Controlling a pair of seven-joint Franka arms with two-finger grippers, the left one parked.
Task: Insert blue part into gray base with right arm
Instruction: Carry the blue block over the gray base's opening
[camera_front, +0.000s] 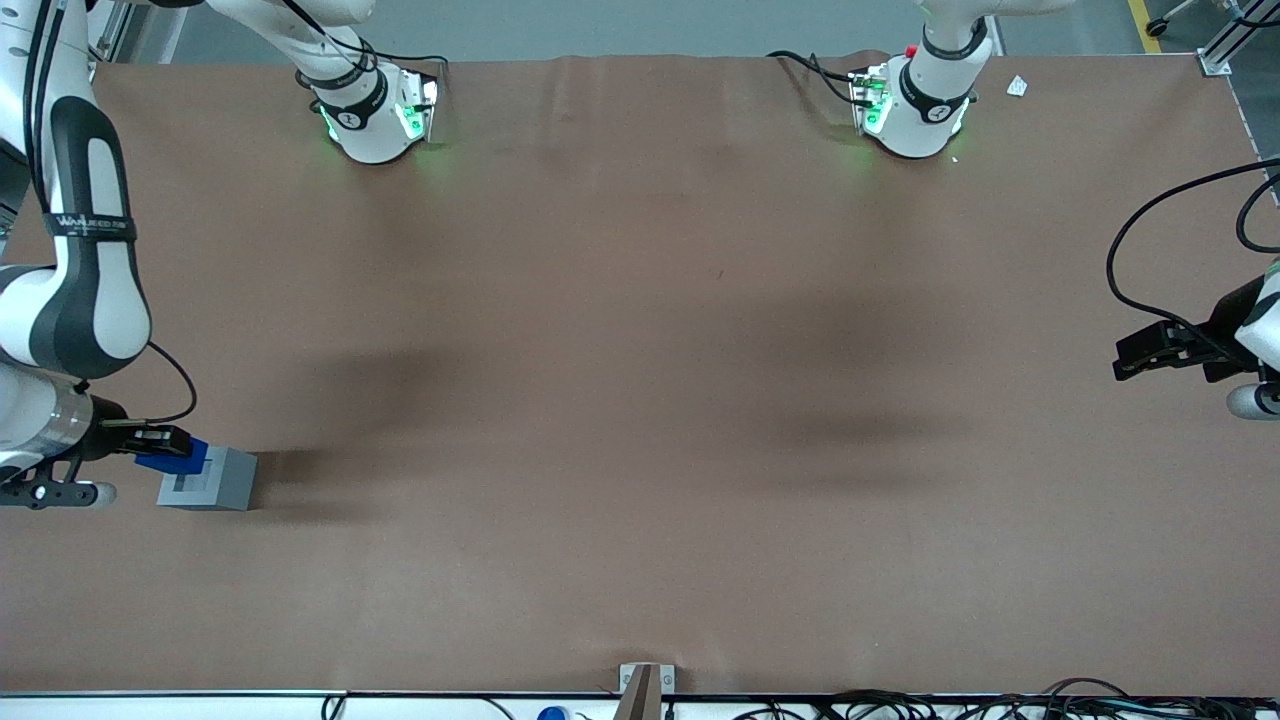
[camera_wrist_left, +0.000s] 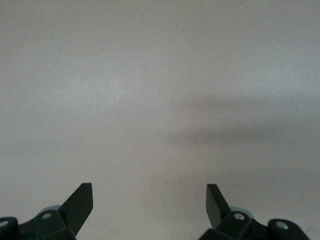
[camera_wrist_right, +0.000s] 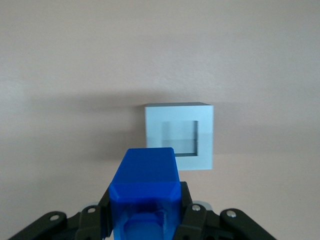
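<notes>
One gray base (camera_wrist_right: 179, 136), recess unfilled; tool (camera_wrist_right: 146, 216) beside

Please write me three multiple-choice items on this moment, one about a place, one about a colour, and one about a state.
1. Where does the gray base stand?
A. Toward the working arm's end of the table
B. Toward the parked arm's end
C. On top of the blue part

2. What colour is the part in the gripper?
A. Red
B. Blue
C. Green

3. What is the state of the base's recess?
A. Filled by the blue part
B. Covered by a lid
C. Empty, part not yet inserted

Answers:
1 A, as the front view shows the base on the brown table beside the right arm.
2 B, as the wrist view shows the blue part between the fingers.
3 C, as the square recess is open and the part is held above and just short of it.
</notes>
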